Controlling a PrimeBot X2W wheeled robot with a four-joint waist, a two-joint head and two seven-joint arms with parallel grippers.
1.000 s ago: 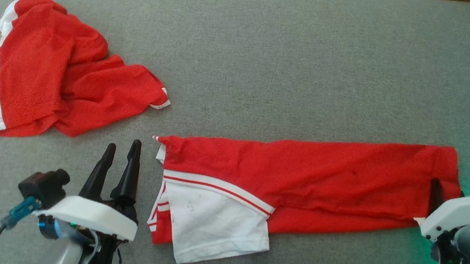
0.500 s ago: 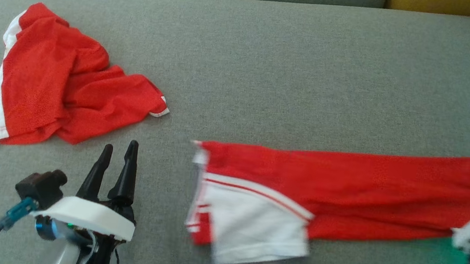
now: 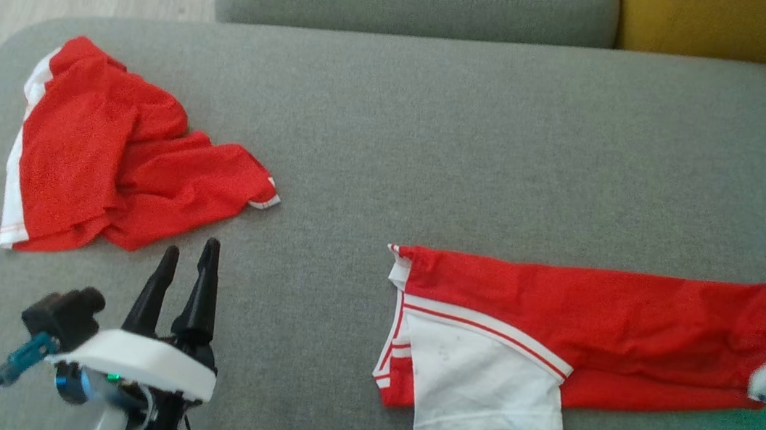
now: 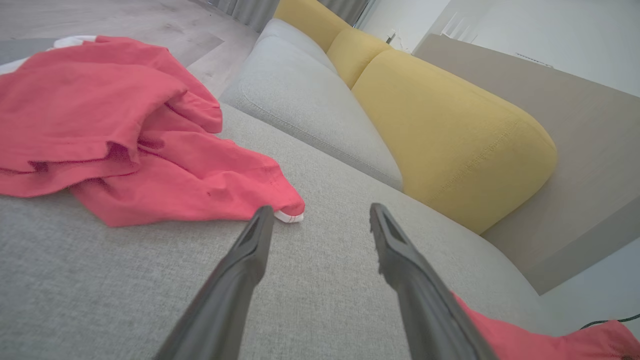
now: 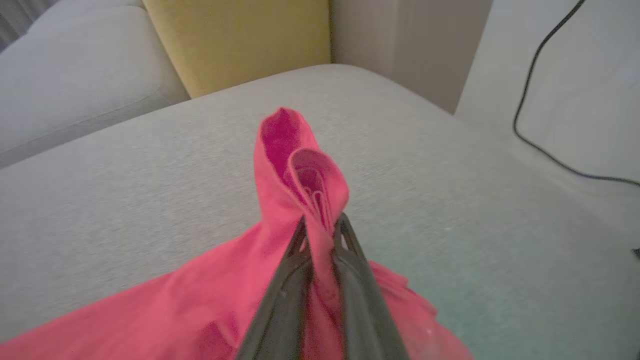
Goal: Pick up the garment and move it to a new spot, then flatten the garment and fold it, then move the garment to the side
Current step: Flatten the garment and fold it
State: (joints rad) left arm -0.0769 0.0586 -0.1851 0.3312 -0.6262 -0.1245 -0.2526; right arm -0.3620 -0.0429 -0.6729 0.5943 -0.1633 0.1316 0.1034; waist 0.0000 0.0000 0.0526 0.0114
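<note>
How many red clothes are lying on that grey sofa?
2. A crumpled garment lies at the left of the seat; a long folded garment stretches along the right, its end pinched in the right fingers. None looks hidden.

The head camera looks steeply down on the grey sofa seat [image 3: 436, 141]. Both wrist cameras skim low and close toward the yellow cushion [image 4: 450, 130]; head and right wrist share the long garment [image 3: 632, 326].

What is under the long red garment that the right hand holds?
The grey seat cushion shows around the long red garment, whose right end the shut right hand pinches. Anything beneath the cloth itself is covered.
</note>
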